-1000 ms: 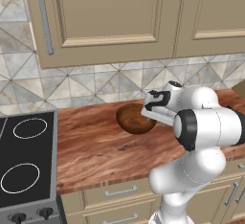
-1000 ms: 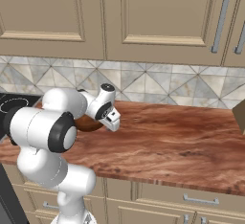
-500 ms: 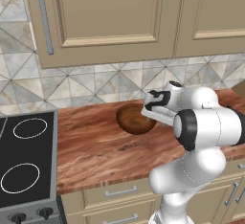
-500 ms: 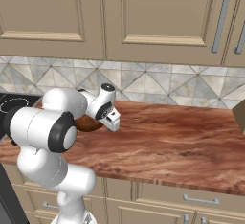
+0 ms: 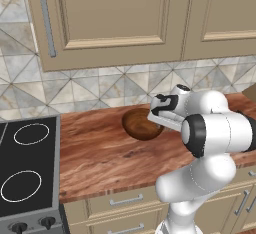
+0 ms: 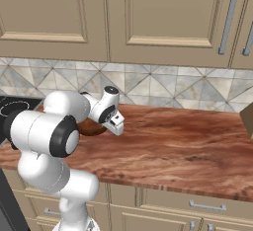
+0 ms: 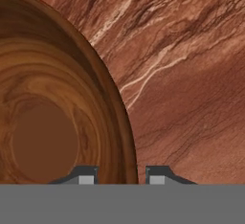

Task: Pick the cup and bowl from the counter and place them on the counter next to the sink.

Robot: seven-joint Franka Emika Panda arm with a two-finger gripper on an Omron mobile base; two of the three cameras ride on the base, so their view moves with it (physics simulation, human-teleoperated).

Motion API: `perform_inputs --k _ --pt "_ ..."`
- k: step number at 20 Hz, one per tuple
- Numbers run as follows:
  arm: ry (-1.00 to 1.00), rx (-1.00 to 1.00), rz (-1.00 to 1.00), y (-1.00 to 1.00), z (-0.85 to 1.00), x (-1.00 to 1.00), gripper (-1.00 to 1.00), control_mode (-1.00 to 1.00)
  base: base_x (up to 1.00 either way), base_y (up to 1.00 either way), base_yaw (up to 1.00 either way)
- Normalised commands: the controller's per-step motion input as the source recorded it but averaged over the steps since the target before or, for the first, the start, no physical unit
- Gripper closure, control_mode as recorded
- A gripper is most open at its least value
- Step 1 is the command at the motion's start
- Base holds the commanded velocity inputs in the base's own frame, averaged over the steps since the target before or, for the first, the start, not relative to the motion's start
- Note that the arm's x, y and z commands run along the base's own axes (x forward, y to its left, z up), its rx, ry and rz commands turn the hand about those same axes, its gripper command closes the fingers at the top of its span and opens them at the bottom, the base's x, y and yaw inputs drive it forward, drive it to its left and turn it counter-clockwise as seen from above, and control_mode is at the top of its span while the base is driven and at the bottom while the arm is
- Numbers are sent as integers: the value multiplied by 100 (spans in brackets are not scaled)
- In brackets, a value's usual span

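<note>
Directly under the hand: the bowl (image 7: 52, 117) sits on the counter (image 7: 191, 74), its rim running up between the two finger tips.
Gripper: the gripper (image 7: 117, 175) has narrowed round the bowl's rim, one tip inside the bowl and one outside on the counter side; whether the pads already press the wood I cannot tell, as the tips barely show.
Bowl from the base views: the brown bowl (image 5: 141, 124) lies just in front of the hand, near the tiled wall; in the right base view it (image 6: 89, 126) is mostly hidden behind the wrist.
Step in hand: judged as the grasp of the bowl, the jaws closing on its edge before any lift.
Progress: early, since the bowl rests on the counter where it is being picked.
Next move calls for: a firm pinch on the thin rim, then a straight lift clear of the counter before carrying it off toward the sink.
Risk: a one-sided rim grip may let the bowl tilt or slip.
</note>
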Motion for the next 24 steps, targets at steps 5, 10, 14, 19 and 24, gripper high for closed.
perform_inputs --k 5,10,14,19,24 --pt "-1 0 0 8 0 -1 100 -100 0 0 0" --pt "-5 1 0 -5 7 -28 100 -100 0 0 0" --pt "-18 4 0 -18 27 -78 100 -100 0 0 0" --pt "-17 3 1 -13 51 -77 100 -100 0 0 0" --pt "-3 0 0 -24 38 -94 100 -100 0 0 0"
